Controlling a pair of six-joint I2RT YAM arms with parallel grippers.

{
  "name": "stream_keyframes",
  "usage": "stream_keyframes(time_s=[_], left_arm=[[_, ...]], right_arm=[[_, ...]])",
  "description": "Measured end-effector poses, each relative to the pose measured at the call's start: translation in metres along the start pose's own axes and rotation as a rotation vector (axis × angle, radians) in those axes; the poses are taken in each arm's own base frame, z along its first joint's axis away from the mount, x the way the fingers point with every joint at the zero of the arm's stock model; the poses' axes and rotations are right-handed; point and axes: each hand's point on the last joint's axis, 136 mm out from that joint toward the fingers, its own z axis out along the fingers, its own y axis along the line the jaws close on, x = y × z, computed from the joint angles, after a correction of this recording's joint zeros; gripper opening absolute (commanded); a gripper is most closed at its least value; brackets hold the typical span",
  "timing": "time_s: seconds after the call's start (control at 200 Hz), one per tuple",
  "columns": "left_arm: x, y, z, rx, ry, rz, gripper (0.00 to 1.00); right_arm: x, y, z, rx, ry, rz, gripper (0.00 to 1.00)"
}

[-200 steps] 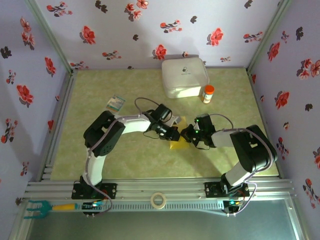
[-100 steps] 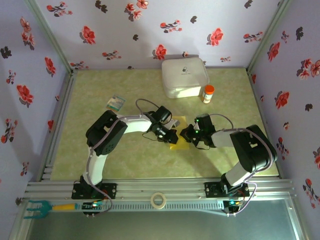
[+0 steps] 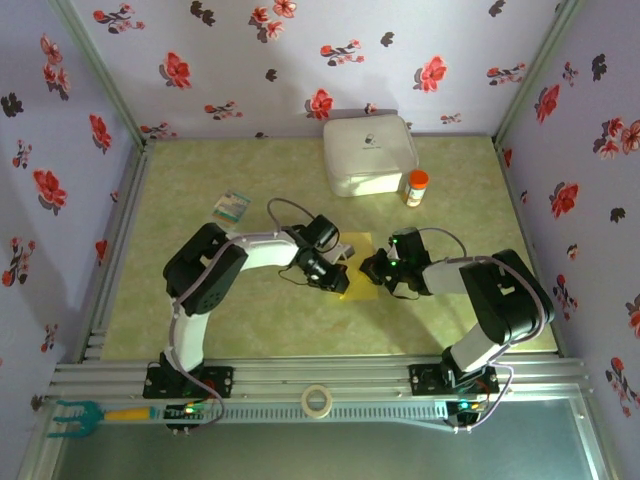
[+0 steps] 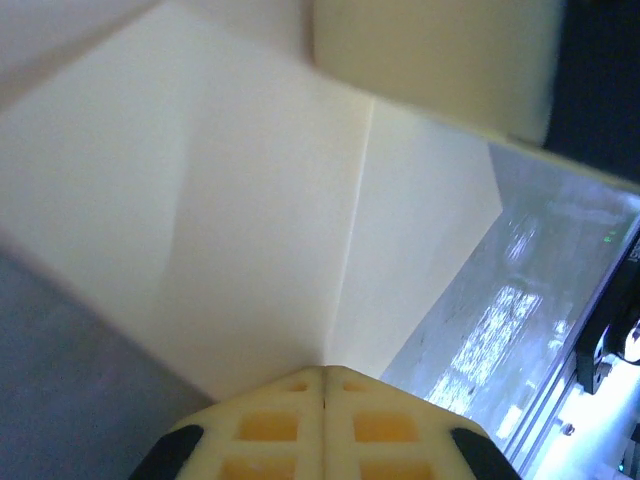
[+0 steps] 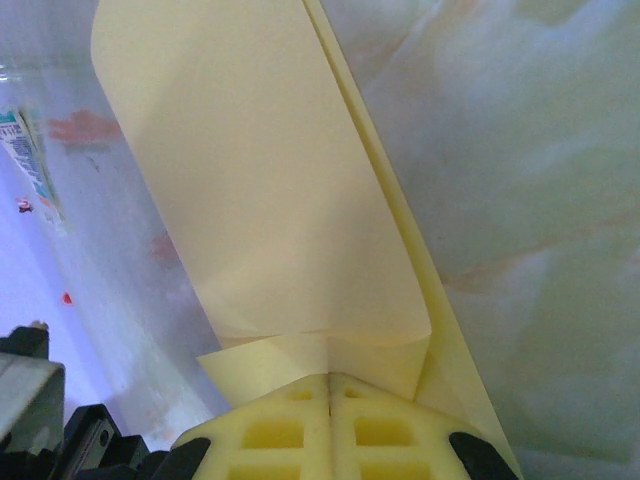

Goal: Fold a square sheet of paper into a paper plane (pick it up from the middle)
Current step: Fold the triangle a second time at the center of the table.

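Observation:
The yellow sheet of paper (image 3: 358, 272) lies partly folded at mid-table, between my two grippers. My left gripper (image 3: 336, 279) comes at it from the left, and my right gripper (image 3: 372, 268) from the right. In the left wrist view the left gripper (image 4: 323, 372) is shut, and a crease of the paper (image 4: 270, 220) runs straight into the seam of its jaws. Seen from the right wrist, the right gripper (image 5: 329, 375) is also shut, pinching a curled-over flap of the paper (image 5: 270, 180) above a long folded edge.
A white rounded box (image 3: 368, 153) stands at the back with an orange-capped bottle (image 3: 416, 187) beside it. A small teal-and-white card (image 3: 234, 206) lies to the left. A tape roll (image 3: 317, 401) sits on the front rail. Flowered walls close in three sides.
My left gripper has slid a little left and toward the front along the paper. The right arm has stayed put.

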Motion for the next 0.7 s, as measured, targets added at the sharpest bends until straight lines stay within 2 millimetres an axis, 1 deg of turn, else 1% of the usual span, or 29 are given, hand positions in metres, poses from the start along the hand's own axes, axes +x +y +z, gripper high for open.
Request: stream_keyframes(time_s=[0.28, 0.38, 0.555, 0.7], left_arm=[[0.02, 0.005, -0.007, -0.045, 0.021, -0.002, 0.05], [0.025, 0.003, -0.014, -0.062, 0.018, 0.005, 0.04], [0.011, -0.015, -0.032, -0.04, -0.058, 0.053, 0.02], [-0.009, -0.028, -0.035, -0.01, -0.1, 0.071, 0.03]], right_arm=[[0.0, 0.0, 0.0, 0.0, 0.0, 0.0, 0.0], [0.0, 0.0, 0.0, 0.0, 0.0, 0.0, 0.0], [0.0, 0.0, 0.0, 0.0, 0.0, 0.0, 0.0], [0.0, 0.0, 0.0, 0.0, 0.0, 0.0, 0.0]])
